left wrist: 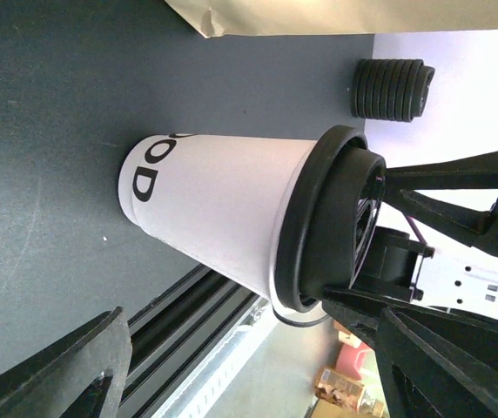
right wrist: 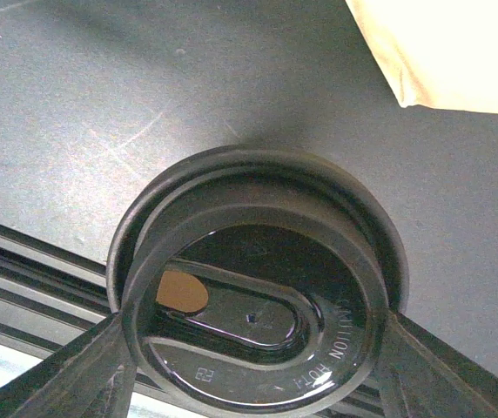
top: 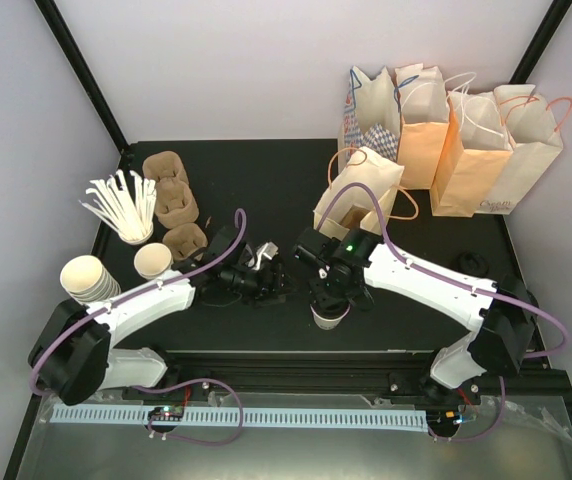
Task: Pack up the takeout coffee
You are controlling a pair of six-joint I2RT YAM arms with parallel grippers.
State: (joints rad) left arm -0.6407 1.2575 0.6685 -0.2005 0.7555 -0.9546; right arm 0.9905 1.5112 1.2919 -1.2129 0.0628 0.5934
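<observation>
Your right claw hangs over the takeout coffee cup, which stands upright on the black table near its front edge, just in front of the two arms' meeting point. Look at the right wrist view: the black lid fills the space between the two fingers, and each one presses against the lid's rim, so the claw is clamped on the lid. In the left wrist view the lid sits on the cup's mouth, with bold black letters showing low on the white wall. Your left claw is just to the left of the cup and apart from it, its jaws spread with nothing between them. A stack of spare black lids rests to the right of the cup, well apart from it. A paper bag sits behind the right claw, and more paper bags stand in a row along the back right. On the left you have cardboard cup carriers, a cup of white stirrers, a stack of cream cups and a single cream cup.
</observation>
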